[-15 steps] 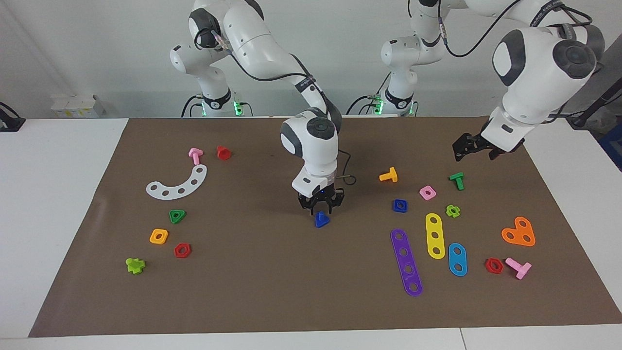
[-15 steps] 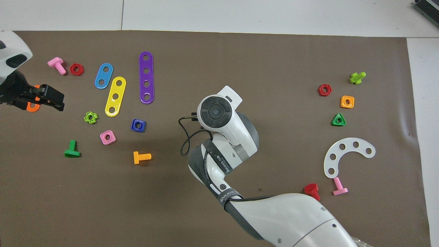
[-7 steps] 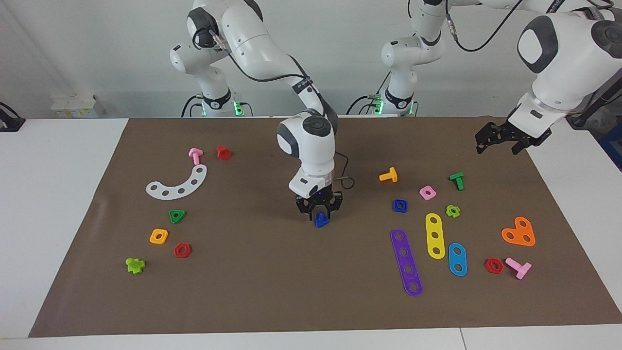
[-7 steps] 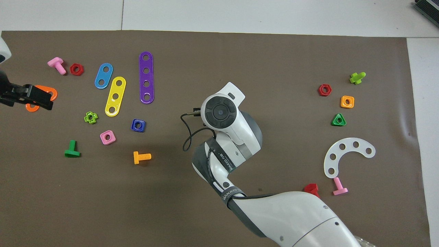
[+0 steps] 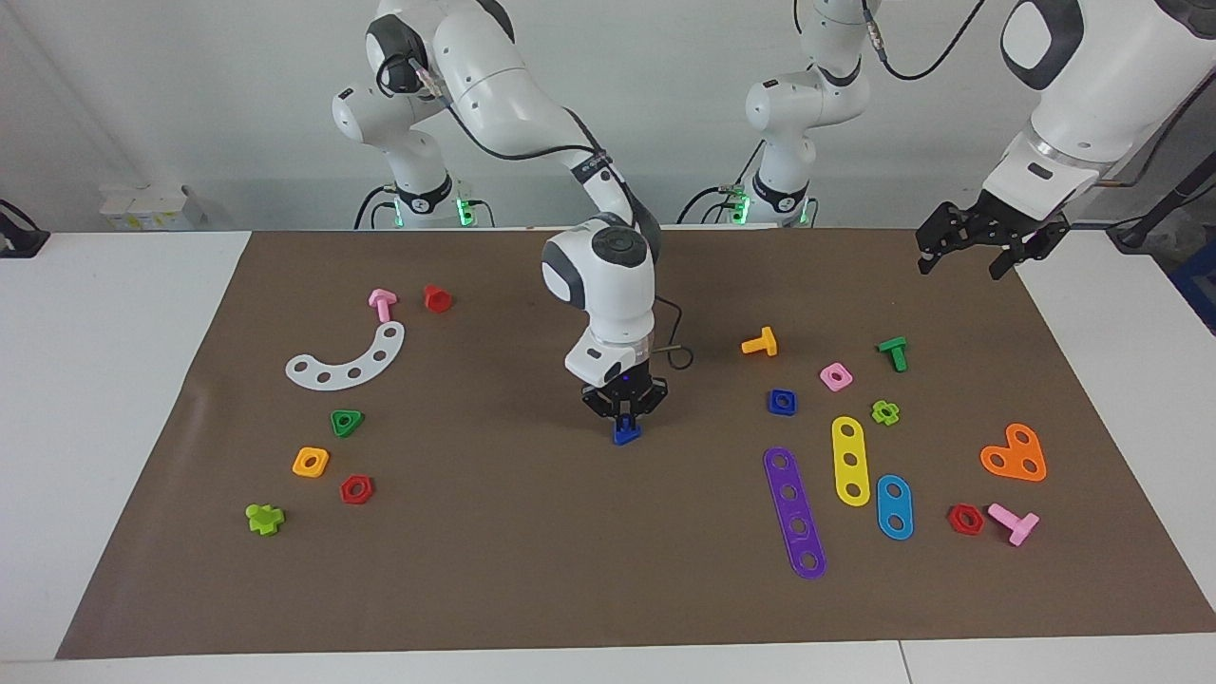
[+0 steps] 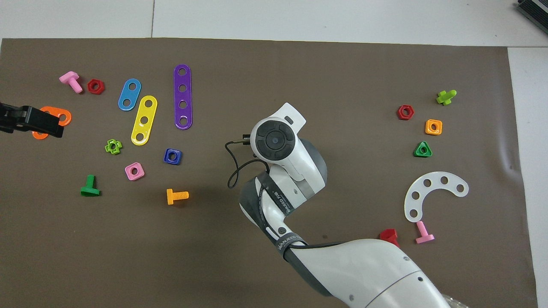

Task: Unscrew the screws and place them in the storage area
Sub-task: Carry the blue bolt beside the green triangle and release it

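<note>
I see the small dark blue plastic bolt (image 5: 624,434) at frame centre on the brown paper mat (image 5: 532,560), pinched by my right gripper (image 5: 624,415). My left gripper (image 5: 978,249) hangs upper right, fingers spread.

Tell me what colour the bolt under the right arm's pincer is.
Dark blue; the bolt shows best in the facing view.

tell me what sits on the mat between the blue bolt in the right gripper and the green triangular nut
Nothing: in the facing view the brown mat is bare between the blue bolt under the right gripper and the green triangular nut.
</note>
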`<state>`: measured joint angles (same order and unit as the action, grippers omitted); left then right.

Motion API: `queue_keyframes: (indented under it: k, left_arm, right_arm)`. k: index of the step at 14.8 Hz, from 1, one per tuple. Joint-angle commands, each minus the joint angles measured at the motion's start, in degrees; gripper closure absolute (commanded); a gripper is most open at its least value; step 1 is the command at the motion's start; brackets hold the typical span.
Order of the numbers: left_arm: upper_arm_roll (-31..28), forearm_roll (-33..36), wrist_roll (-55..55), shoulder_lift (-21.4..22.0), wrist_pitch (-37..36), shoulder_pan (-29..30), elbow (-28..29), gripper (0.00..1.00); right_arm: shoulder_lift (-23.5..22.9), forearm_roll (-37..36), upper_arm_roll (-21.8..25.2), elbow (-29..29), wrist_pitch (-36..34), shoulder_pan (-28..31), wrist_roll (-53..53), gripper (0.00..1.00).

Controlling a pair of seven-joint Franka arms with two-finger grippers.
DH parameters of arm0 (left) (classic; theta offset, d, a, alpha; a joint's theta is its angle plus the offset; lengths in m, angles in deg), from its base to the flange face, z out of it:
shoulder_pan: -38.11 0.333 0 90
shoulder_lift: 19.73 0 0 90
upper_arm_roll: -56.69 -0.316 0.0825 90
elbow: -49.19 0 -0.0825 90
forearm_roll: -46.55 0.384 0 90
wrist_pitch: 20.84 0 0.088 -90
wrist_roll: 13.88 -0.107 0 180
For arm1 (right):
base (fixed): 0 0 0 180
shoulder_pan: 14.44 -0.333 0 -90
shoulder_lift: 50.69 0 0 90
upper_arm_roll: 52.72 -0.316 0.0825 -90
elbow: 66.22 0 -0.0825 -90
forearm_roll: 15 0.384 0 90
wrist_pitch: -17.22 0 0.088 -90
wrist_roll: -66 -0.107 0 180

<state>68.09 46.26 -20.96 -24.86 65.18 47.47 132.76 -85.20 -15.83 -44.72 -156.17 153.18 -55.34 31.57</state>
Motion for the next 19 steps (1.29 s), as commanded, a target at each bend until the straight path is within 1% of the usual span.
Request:
queue_keyframes:
  k: [1, 2, 3, 4, 5, 7, 9, 10, 12, 13, 15, 17, 18, 19]
  left_arm:
    - [-0.5, -1.29, -1.0, 2.58, 2.29, 0.39, 4.3, 0.0]
    - [-0.5, -1.29, -0.66, 3.46, 4.75, 0.57, 6.49, 0.0]
    - [-0.59, -1.29, -0.39, 3.73, 5.21, 0.66, 6.95, 0.0]
    - [-0.5, -1.29, -0.39, 3.82, 5.21, 0.57, 7.04, 0.0]
    - [-0.59, -1.29, -0.39, 3.82, 5.12, 0.66, 6.96, 0.0]
    - [-0.68, -1.21, -0.57, 3.82, 5.73, 0.75, 7.04, 0.0]
    - [-0.94, -1.21, -0.39, 3.91, 5.04, 0.84, 7.04, 0.0]
    - [-0.94, -1.21, -0.39, 3.91, 5.12, 0.84, 7.04, 0.0]
    - [-0.85, -1.21, -0.39, 3.91, 5.12, 0.75, 7.04, 0.0]
    - [-0.94, -1.21, -0.39, 3.91, 5.21, 0.75, 7.04, 0.0]
    - [-0.94, -1.21, -0.39, 3.91, 5.12, 0.75, 7.04, 0.0]
    - [-0.94, -1.21, -0.39, 3.91, 5.21, 0.84, 7.04, 0.0]
    - [-0.94, -1.21, -0.39, 3.91, 5.21, 0.84, 7.04, 0.0]
    - [-0.94, -1.21, -0.39, 3.91, 5.21, 0.75, 7.04, 0.0]
  right_arm:
    - [1.11, -1.19, -0.35, 0.38, -0.42, 0.39, -1.43, 1.0]
    - [1.46, -1.2, 0.0, 1.34, -2.43, 0.56, -1.09, 1.0]
    - [2.59, -1.28, 0.26, 1.61, -4.63, 1.26, 0.05, 1.0]
    - [7.21, -1.29, 0.35, 0.14, -6.56, 2.92, 1.8, 1.0]
    - [11.7, -1.2, 0.27, -2.58, -7.97, 5.11, 4.43, 1.0]
    - [19.97, -0.59, 0.18, -9.77, -8.08, 10.21, 9.17, 1.0]
    - [24.9, 0.12, 0.18, -15.76, -7.73, 14.86, 14.71, 1.0]
    - [26.49, 0.29, 0.09, -18.48, -7.46, 17.59, 17.52, 1.0]
    - [28.09, 1.69, 0.09, -23.67, -5.37, 23.82, 27.95, 1.0]
    - [28.26, 3.7, 0.09, -25.18, -5.18, 26.81, 33.66, 1.0]
    - [27.66, 5.74, 0.18, -28.69, -3.61, 28.86, 38.54, 1.0]
    - [26.34, 5.75, 0.18, -31.59, 1.3, 29.65, 40.65, 1.0]
    - [25.38, 5.75, 0.18, -31.95, 3.5, 30.26, 41.62, 1.0]
    - [24.84, 5.75, 0.18, -31.96, 3.96, 30.88, 42.15, 1.0]
